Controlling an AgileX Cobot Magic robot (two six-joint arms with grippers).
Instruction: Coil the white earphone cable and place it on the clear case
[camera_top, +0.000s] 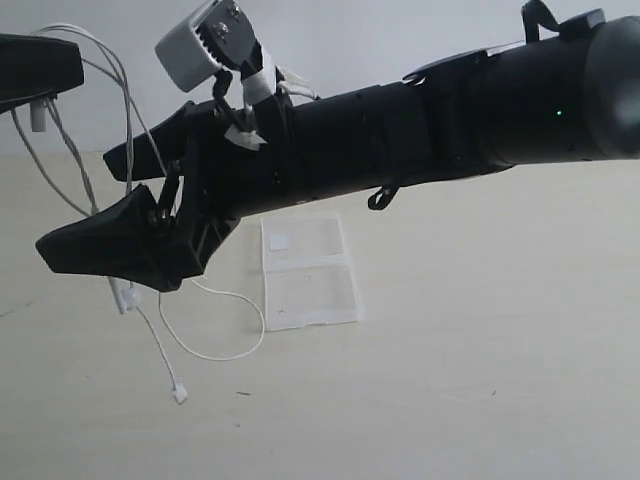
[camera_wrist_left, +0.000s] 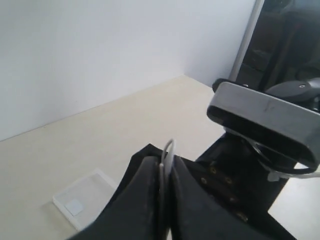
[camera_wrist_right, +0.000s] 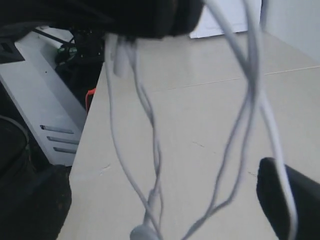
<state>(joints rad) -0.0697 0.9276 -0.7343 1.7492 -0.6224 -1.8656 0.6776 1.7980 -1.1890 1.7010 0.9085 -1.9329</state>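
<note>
My left gripper (camera_top: 60, 65): raised high at the left edge of the exterior view, jaws pressed together on the white earphone cable (camera_top: 215, 352); my own wrist view shows a strand pinched between the two fingers (camera_wrist_left: 162, 162).
My right gripper (camera_top: 72, 200): reached across the middle, just below my left one, jaws spread wide and holding nothing.
Cable, upper part: several strands hang from my left gripper and drop through the gap between my right fingers (camera_wrist_right: 160, 200). One strand (camera_wrist_right: 250, 100) crosses in front of a finger; I cannot tell if it touches.
Cable, lower part: it goes below my right gripper, past a small inline piece (camera_top: 125, 297), and lies in a loose curve on the table (camera_top: 480, 350).
Plug end (camera_top: 180, 396): near the curve, on the near side; I cannot tell if it rests on the table.
Clear case (camera_top: 305, 270): lying opened flat on the table, both halves up, just beside the curve of cable and apart from both grippers.
White square mark (camera_top: 279, 241): on the far half of the case.
</note>
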